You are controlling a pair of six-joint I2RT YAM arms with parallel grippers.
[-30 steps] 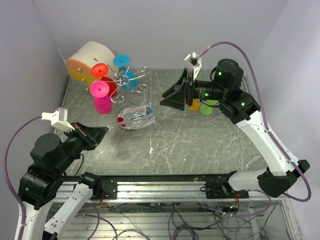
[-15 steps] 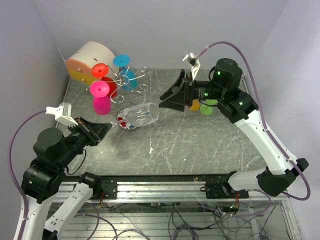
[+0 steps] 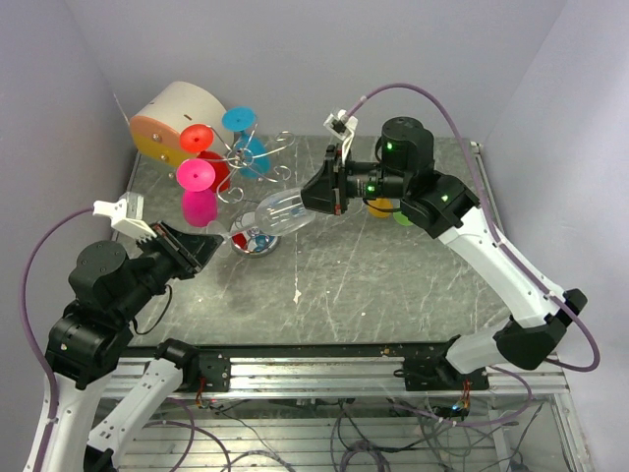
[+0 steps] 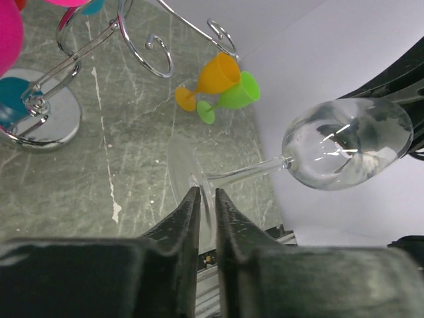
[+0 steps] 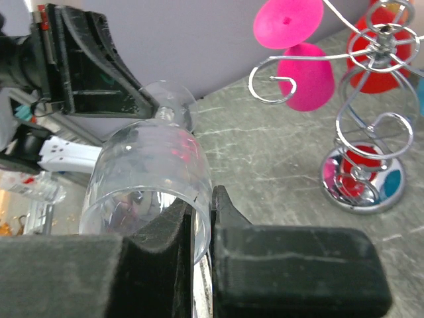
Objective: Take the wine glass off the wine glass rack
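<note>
black fingers of my left gripper (image 3: 208, 250) pinch the foot of the clear wine glass (image 3: 280, 211), held level in the air, my right gripper (image 3: 316, 193) pinches its bowl rim, and just behind, apart from it, stands the wine glass rack (image 3: 257, 155).

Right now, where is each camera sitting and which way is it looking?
Top camera: above and behind the arms, looking down at the table; both arms show.
Left wrist camera: on the left arm, facing the right arm; its left claw pinches the clear wine glass by the foot.
Right wrist camera: on the right arm, facing the left arm; its right claw pinches the glass's rim.
All share the glass and wine glass rack.
</note>
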